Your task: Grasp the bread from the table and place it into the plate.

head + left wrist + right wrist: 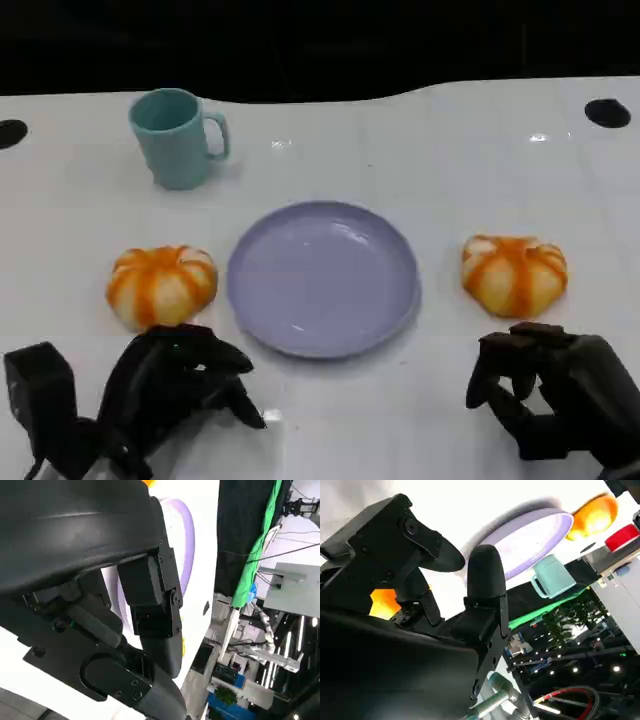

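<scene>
Nearest the robot, the left hand (165, 385) sits at about seven o'clock from the plate, low over the white table (450, 150), its black fingers curled loosely downward with nothing between them. Its fingertips lie just short of the left bread (162, 285), close to it but apart. Opposite, at about five o'clock from the plate, the right hand (545, 390) hangs with its fingers bent inward and likewise holding nothing; it stands just beside the near edge of the right bread (514, 274), and a narrow strip of table shows between them.

Further out, the lilac plate (322, 277) lies flat at the middle of the table, bare of food. The left bread, a round orange-and-cream striped roll, rests on the table at the plate's nine o'clock, just beside its rim. The right bread, of the same kind, rests at the plate's three o'clock, a little farther from the rim. From the right wrist view the plate (530, 537) appears beyond the hand's fingers (485, 580), with a bread (592, 516) past it and another orange patch close under the hand.

Farthest off, a teal mug (175, 137) stands upright at about eleven o'clock from the plate, its handle turned toward the right, well apart from everything else.
</scene>
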`<move>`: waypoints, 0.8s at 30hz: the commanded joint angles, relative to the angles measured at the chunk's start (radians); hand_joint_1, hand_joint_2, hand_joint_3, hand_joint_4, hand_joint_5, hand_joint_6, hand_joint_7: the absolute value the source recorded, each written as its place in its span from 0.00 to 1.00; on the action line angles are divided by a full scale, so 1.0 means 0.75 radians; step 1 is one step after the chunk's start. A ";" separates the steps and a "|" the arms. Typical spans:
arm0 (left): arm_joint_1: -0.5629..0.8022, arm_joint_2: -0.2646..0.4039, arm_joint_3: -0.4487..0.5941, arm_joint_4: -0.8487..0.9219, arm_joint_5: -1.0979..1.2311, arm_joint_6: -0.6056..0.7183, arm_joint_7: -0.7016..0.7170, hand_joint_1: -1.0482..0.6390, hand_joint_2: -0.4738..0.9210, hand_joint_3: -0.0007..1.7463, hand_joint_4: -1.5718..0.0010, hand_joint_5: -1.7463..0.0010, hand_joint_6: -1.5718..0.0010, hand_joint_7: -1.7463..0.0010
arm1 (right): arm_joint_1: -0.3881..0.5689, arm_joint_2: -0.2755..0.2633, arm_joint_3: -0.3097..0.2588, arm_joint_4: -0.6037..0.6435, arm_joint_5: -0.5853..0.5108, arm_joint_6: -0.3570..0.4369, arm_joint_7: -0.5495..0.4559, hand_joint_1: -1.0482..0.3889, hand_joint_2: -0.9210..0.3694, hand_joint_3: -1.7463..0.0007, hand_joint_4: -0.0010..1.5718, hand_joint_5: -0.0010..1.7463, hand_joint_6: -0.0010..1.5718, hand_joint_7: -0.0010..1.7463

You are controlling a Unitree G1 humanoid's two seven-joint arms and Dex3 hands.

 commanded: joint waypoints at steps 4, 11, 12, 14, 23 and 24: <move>0.001 0.026 0.008 -0.005 0.003 -0.006 -0.009 0.00 0.86 0.00 0.00 0.68 0.00 0.89 | -0.007 -0.018 -0.011 0.003 0.016 0.002 -0.003 0.66 0.46 0.27 0.55 1.00 0.52 0.79; 0.001 0.025 0.008 -0.006 0.003 -0.002 -0.006 0.00 0.86 0.00 0.00 0.67 0.00 0.89 | -0.006 -0.018 -0.011 -0.002 0.013 0.003 -0.005 0.66 0.46 0.28 0.55 1.00 0.52 0.80; 0.000 0.025 0.009 -0.006 -0.002 0.005 -0.010 0.00 0.86 0.00 0.00 0.67 0.00 0.89 | -0.007 -0.019 -0.011 -0.001 0.012 0.002 -0.007 0.66 0.46 0.28 0.55 1.00 0.52 0.80; 0.000 0.024 0.010 -0.007 -0.006 0.013 -0.013 0.00 0.86 0.00 0.00 0.68 0.00 0.89 | -0.007 -0.019 -0.012 0.000 0.013 0.001 -0.007 0.66 0.46 0.28 0.55 1.00 0.52 0.80; -0.002 0.026 0.008 -0.003 0.005 0.000 -0.004 0.00 0.87 0.00 0.00 0.67 0.00 0.89 | -0.010 -0.018 -0.012 0.003 0.019 -0.003 -0.003 0.66 0.45 0.29 0.55 1.00 0.52 0.79; -0.003 0.026 0.009 -0.003 0.004 0.002 -0.005 0.00 0.87 0.00 0.00 0.67 0.00 0.89 | -0.010 -0.018 -0.013 0.003 0.022 -0.004 -0.001 0.66 0.45 0.29 0.55 1.00 0.52 0.79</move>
